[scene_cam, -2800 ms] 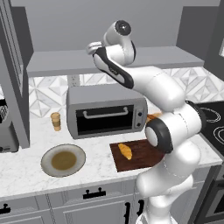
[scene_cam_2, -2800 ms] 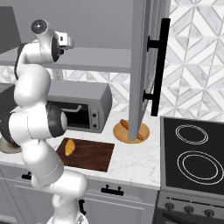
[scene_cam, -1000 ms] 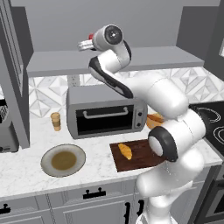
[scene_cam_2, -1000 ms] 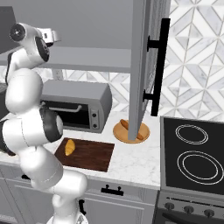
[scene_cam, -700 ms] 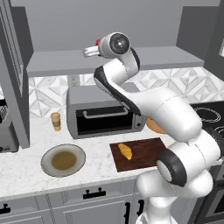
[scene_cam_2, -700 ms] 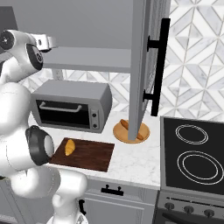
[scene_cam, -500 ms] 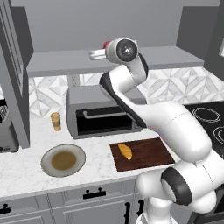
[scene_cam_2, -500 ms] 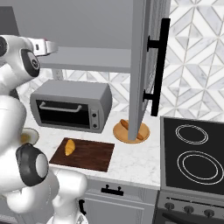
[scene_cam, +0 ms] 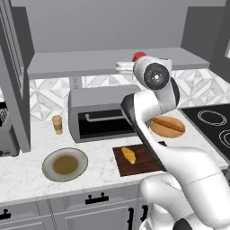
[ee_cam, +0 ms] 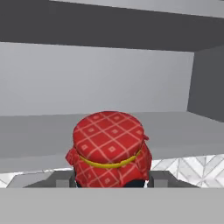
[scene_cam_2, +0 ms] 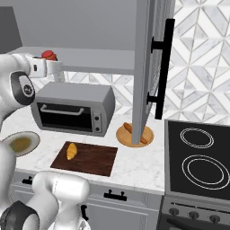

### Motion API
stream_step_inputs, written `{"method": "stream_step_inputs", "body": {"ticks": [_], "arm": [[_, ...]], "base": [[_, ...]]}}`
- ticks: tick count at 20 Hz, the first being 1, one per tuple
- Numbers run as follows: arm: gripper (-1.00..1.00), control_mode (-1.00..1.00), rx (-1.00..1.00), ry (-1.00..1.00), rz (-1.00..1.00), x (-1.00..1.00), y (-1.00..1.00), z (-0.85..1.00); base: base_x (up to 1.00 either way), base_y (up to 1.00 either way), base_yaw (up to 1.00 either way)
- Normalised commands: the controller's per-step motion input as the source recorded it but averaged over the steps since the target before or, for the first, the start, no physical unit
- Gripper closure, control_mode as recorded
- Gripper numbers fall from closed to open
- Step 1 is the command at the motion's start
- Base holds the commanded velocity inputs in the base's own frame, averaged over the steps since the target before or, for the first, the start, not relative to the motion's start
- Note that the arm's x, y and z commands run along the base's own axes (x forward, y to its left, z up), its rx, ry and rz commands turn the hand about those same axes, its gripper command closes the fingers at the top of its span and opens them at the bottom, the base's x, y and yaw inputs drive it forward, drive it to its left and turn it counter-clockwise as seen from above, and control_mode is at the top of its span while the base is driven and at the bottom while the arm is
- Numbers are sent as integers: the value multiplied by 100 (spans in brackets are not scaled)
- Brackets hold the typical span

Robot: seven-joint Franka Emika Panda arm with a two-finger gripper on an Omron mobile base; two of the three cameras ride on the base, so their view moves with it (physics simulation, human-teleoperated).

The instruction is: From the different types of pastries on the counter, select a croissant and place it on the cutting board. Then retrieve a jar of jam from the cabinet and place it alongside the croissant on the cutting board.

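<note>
Well below the pincer and to its left, a tan paper cup (scene_cam: 57,124) and a round grey plate (scene_cam: 65,164) sit on the marble counter (scene_cam: 27,175), with the grey toaster oven (scene_cam: 96,114) directly beneath the pincer. The pincer (ee_cam: 111,178) is closed tight on the jar of jam (ee_cam: 109,148), whose red checked cloth top rises between its fingertips, held level with the front edge of the cabinet (scene_cam: 81,60) shelf. Lower and to the right, the croissant (scene_cam: 129,155) lies on the cutting board (scene_cam: 143,162), and beyond that the loaf-like pastry (scene_cam: 167,123) rests on its tan plate (scene_cam: 157,130).
</note>
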Motion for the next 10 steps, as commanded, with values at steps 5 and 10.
{"method": "stream_step_inputs", "body": {"ticks": [5, 10], "arm": [[100, -100, 3, 16, -33, -81, -50, -65], [100, -100, 1, 19, -42, -57, -57, -73]], "base": [[0, 0, 0], [0, 0, 0]]}}
